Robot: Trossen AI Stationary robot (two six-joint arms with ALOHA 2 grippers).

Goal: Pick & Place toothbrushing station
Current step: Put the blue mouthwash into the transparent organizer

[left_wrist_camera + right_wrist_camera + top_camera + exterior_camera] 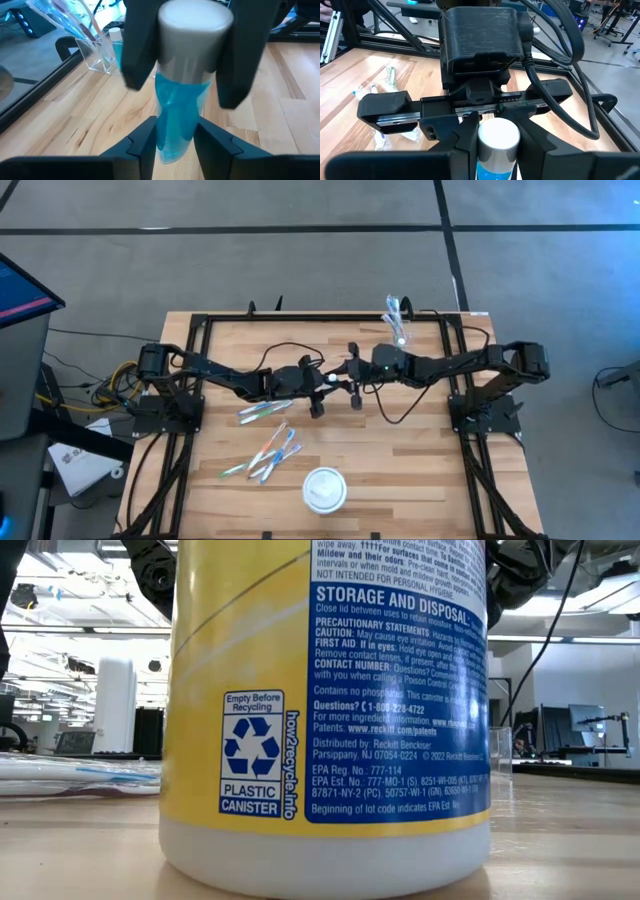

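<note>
A small blue tube with a white cap (182, 95) is held in the air over the table's middle between both grippers. My left gripper (322, 382) comes from the left and is opening to let go of it. My right gripper (347, 377) comes from the right and faces the left one, its fingers closed on the cap end. A clear tumbler (397, 320) with toothbrushes in it stands at the far right and also shows in the left wrist view (97, 50). Several pastel toothbrushes (268, 452) and another pair (262, 412) lie flat on the table. My left gripper has the tube's blue body (172, 132), toward its flat end, between its two fingers. The fingers come level from the table's left and lie across the upright tube. The tube is lifted clear of the table. My right gripper holds the tube's white cap (498, 135) between its two fingers (465, 137), coming level from the table's right, opposite the left gripper. The cap end points up.
A yellow canister's round white lid shows near the front edge. The yellow canister with a blue label (330, 710) stands right before the low camera and hides most of that view. A black frame (200, 320) borders the wooden table.
</note>
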